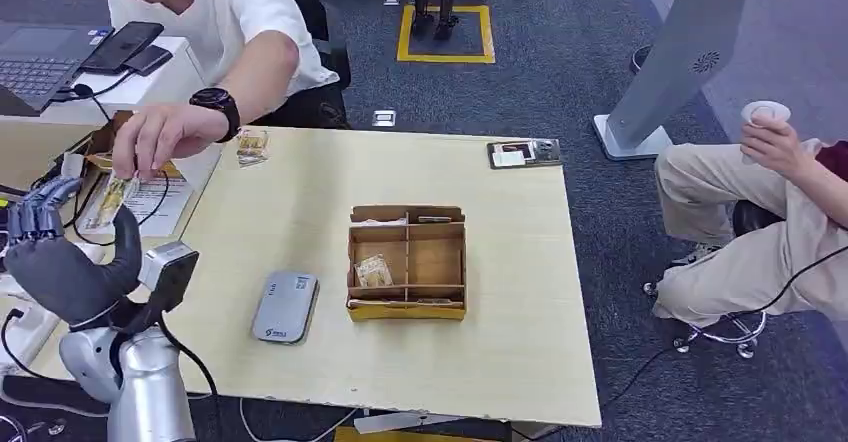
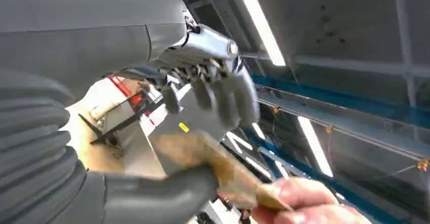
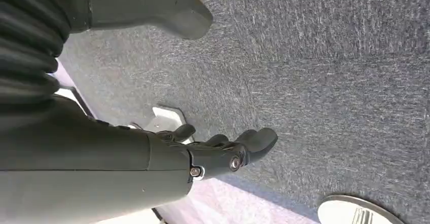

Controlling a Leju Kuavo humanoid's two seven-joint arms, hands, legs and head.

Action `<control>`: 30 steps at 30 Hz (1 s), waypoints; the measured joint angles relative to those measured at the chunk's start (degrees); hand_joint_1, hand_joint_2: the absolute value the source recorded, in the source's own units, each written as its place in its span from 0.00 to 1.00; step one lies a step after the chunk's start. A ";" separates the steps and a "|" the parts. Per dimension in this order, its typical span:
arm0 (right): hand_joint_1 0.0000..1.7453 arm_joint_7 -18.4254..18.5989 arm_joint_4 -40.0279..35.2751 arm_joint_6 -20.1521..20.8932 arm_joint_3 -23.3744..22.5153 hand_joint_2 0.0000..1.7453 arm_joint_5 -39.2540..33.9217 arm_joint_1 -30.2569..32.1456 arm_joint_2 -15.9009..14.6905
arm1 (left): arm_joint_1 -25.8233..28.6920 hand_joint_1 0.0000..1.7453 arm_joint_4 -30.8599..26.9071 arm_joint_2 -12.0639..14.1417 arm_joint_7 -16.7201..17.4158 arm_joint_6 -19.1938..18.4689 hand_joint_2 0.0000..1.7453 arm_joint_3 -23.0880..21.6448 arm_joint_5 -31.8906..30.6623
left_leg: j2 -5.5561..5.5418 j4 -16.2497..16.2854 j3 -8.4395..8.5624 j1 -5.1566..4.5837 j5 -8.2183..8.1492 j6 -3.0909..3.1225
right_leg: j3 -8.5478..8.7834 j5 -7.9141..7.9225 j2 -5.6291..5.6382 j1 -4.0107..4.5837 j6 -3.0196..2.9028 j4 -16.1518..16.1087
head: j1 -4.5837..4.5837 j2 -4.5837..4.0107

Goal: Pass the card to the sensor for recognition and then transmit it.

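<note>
You are at the very start, as I read it: the card (image 1: pixel 112 198) is only now being handed over. A person's hand (image 1: pixel 160 137) holds it out at the far left of the surface (image 1: pixel 480 362), right beside your left hand (image 1: pixel 55 257), whose fingers are spread with the thumb raised. In the left wrist view the card lies against the thumb (image 2: pixel 167 193) while the person's fingers (image 2: pixel 304 206) pinch its other end, so I judge the hand has not closed on it yet. The scan and the hand-on are both left to do.

Your right hand (image 3: pixel 223 153) hangs over grey carpet, fingers loosely curled with nothing in them.

The surface is a pale wooden top on dark blue-grey carpet. On it, largest first: a cardboard box with compartments (image 1: pixel 407 262) (one holds a small packet), then the grey sensor (image 1: pixel 285 307) just to its left, well apart from the card. A second person sits at the right (image 1: pixel 760 222).
</note>
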 joint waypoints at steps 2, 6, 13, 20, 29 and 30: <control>0.00 0.00 0.00 0.00 0.00 1.00 -0.20 -0.01 0.00 | 0.00 1.00 0.00 0.00 -0.04 0.00 1.00 0.00 0.46 | 0.00 0.00 0.00 0.00 0.00 0.00 | 0.00 0.00 0.00 0.00 0.00 0.00 | 0.00 0.00; 0.00 0.00 0.00 0.00 0.02 1.00 -0.37 0.00 0.00 | 0.00 1.00 0.00 0.00 -0.20 0.00 1.00 0.00 0.92 | 0.00 0.00 0.00 0.00 0.00 0.00 | 0.00 0.00 0.00 0.00 0.00 0.00 | 0.00 0.02; 0.00 -0.02 0.00 0.00 0.02 1.00 -0.50 0.00 0.00 | 0.01 1.00 0.00 0.00 -0.52 0.00 1.00 0.00 1.75 | -0.01 0.00 0.00 0.00 0.01 0.00 | 0.01 0.00 -0.01 0.00 0.00 0.00 | 0.00 0.00; 0.00 0.00 0.00 0.00 0.04 1.00 -0.68 -0.01 0.00 | 0.01 1.00 0.00 0.00 -0.61 0.00 1.00 0.00 2.10 | -0.01 0.00 0.00 0.00 0.00 0.00 | 0.01 0.00 -0.01 0.00 0.00 0.00 | 0.00 0.00; 0.00 -0.15 0.00 0.00 0.22 1.00 -1.01 0.00 0.00 | 0.05 1.00 -0.17 -0.02 -0.35 0.00 1.00 -0.02 0.03 | -0.01 0.00 0.00 0.00 0.00 0.00 | 0.01 0.00 -0.01 0.00 0.00 0.00 | 0.00 0.00; 0.00 -0.15 0.00 0.00 0.26 1.00 -1.03 0.00 0.00 | 0.06 1.00 -0.39 -0.02 0.00 0.00 1.00 -0.04 -0.65 | -0.01 0.00 0.00 0.00 0.00 0.00 | 0.02 0.00 -0.01 0.00 0.00 0.00 | 0.00 0.02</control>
